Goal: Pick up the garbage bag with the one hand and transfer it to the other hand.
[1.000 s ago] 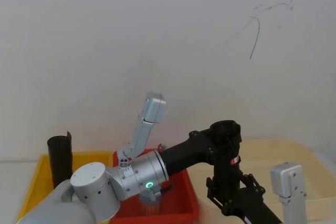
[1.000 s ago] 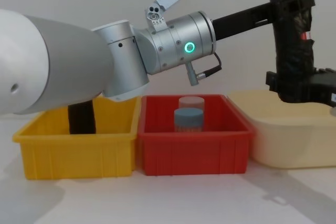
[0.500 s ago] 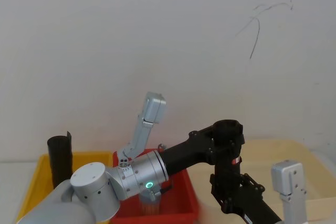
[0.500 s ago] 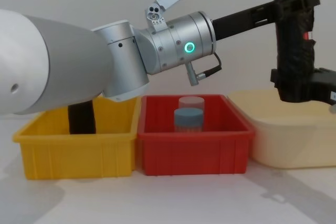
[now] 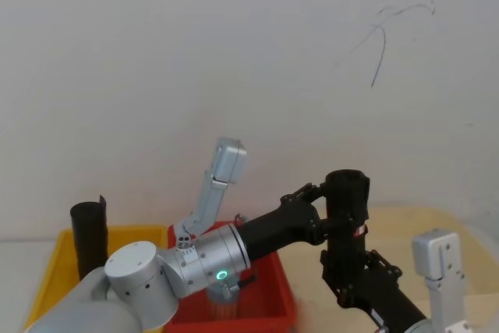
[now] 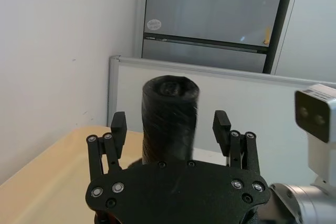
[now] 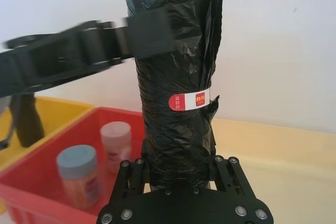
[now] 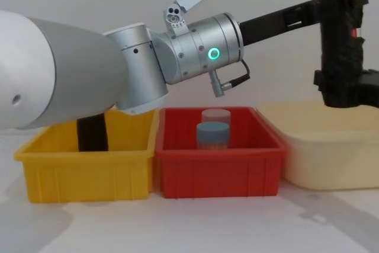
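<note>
I see the garbage bag [image 7: 176, 77] upright in the air, its lower end wedged between the right gripper [image 7: 178, 165] fingers. These look clamped on it, though the roll hides their pads. Its upper part stands between the left gripper [image 6: 169, 123] fingers [image 6: 118, 127], which are spread with a gap on either side. The left arm reaches across, slanting upward to the right. The roll is black and crinkly, with a red-and-white label [image 7: 189, 100] midway up.

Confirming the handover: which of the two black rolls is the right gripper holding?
The garbage bag with the red-and-white label, held upright in the right gripper. The other black roll, no label showing, stands in the yellow bin.
</note>
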